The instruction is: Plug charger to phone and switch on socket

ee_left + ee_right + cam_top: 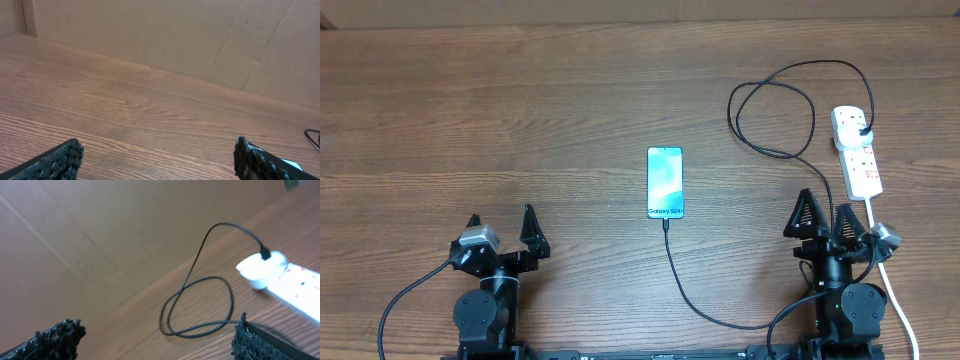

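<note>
The phone (665, 182) lies mid-table, teal screen up, with the charger cable (692, 290) running into its near end. The cable loops (772, 110) at the back right and its black plug (863, 131) sits in the white charger on the white socket strip (858, 152). The right wrist view shows the loop (200, 305), the plug (265, 255) and the strip (295, 287). My left gripper (502, 232) is open and empty at the front left; its fingers (160, 155) frame bare table. My right gripper (826, 220) is open and empty, just left of the strip's near end; its fingers (160, 337) show too.
The strip's thick white cord (895, 290) runs down the right side past my right arm. A brown cardboard wall (175, 35) stands behind the table in the wrist views.
</note>
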Motion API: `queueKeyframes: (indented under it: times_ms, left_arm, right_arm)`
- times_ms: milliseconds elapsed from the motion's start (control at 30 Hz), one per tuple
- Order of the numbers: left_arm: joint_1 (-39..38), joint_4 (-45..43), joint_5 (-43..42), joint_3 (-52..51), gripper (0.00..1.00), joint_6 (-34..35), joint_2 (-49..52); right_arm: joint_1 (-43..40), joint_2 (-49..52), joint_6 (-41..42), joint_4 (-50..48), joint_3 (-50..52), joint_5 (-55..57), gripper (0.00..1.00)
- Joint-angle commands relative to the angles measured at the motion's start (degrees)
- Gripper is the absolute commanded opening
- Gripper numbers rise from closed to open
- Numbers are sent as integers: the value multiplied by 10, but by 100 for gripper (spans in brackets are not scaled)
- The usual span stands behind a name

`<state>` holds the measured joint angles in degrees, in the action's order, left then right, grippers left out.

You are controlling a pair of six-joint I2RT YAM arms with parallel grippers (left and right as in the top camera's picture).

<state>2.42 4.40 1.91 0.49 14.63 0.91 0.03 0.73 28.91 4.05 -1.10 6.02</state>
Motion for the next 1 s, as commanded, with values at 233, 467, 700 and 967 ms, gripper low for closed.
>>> queueKeyframes:
  times_ms: [233,467,700,967]
  left_arm:
    - [6,-1,-5,-2,99,-9,-5]
    - [6,-1,-5,-2,100,-9,-5]
    - [6,-1,-5,-2,99,-9,-5]
    - [6,-1,-5,-2,100,-9,-5]
  right_arm:
    - [-2,-6,-158,2,7,-23,100]
    - [-2,-6,-172,3,7,-25,100]
    - [-2,-6,-172,3,7,-57,100]
    - [-2,-6,-205,3,7,-75,100]
